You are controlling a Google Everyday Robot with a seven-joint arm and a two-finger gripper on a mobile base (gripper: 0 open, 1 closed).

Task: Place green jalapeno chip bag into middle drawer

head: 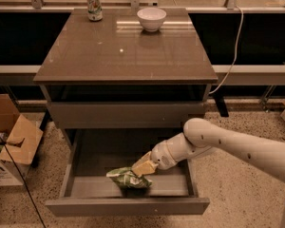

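Jaws nearly closed, the cream two-finger gripper (pixel 143 166) pinches the crinkly green chip bag (pixel 125 178) at its two-o'clock corner, low enough to settle into the shallow grey drawer (pixel 85 188).

place: office-like test room | cues: terrazzo floor (pixel 237 194), cardboard boxes (pixel 20 136) | pincer (pixel 143 166): over middle drawer (pixel 128 206)

Single view, set high in front of the cabinet (pixel 128 114), facing it and tilted down. Near enough to take in the brown tabletop (pixel 128 51) at top and the open middle drawer (pixel 128 205) at bottom, with floor (pixel 247 184) either side. Arm (pixel 237 146) entering from the right edge; gripper (pixel 143 167) low inside the drawer, at the green jalapeno chip bag (pixel 126 178).
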